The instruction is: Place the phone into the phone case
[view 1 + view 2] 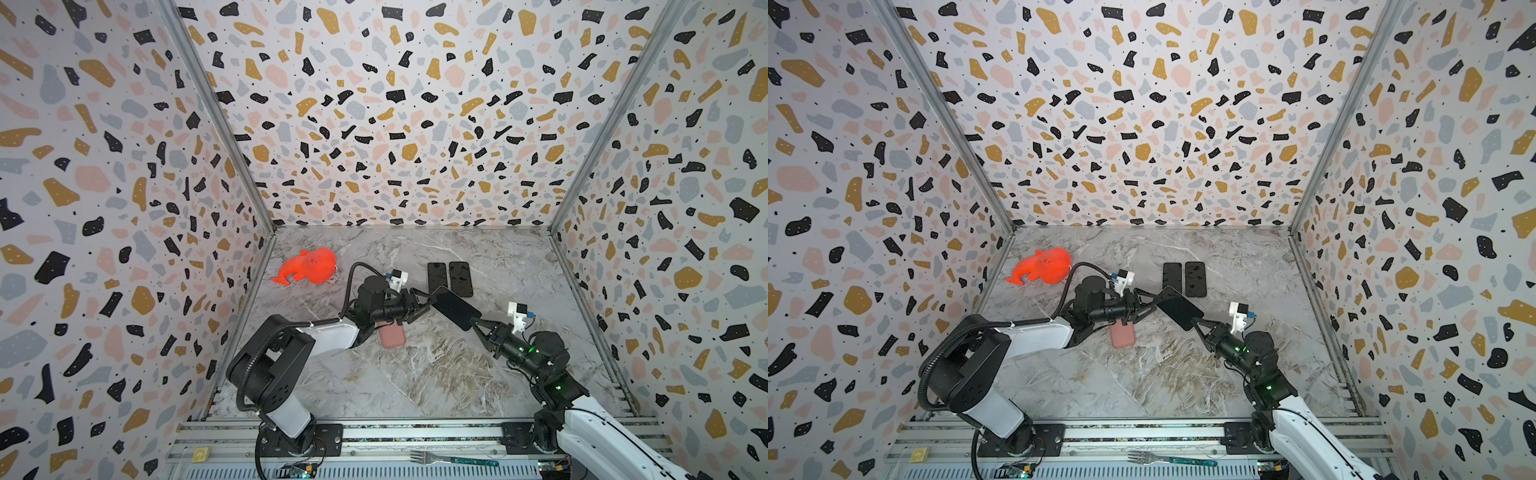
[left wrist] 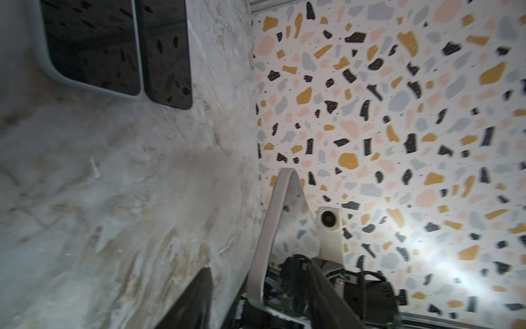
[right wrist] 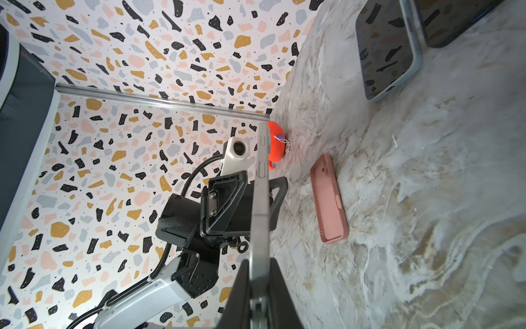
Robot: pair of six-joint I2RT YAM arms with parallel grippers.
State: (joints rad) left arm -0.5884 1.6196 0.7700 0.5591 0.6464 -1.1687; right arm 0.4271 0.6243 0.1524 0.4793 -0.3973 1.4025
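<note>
A slim dark smartphone with a grey metal rim (image 1: 455, 307) is held in the air above the grey marble-patterned table (image 1: 415, 374), tilted, between the two arms. Its nearer end is pinched by the fingers of the right gripper (image 1: 476, 323); in the right wrist view the phone is seen edge-on, clamped between them. The fingers of the left gripper (image 1: 428, 302) are spread on either side of the phone's far end, with a gap showing at each face. The step is judged to be a handover, with the phone's weight now carried by the right arm alone.

The empty pink rubbery phone case (image 3: 330, 199) lies flat on the table, well apart from the phone and partly under the left wrist in both top views. Whether its open side faces up cannot be told.

For the next move, the left arm would need to be drawn back clear of the case. The phone would then be lowered over the case, squared to its outline and pressed in.
</note>
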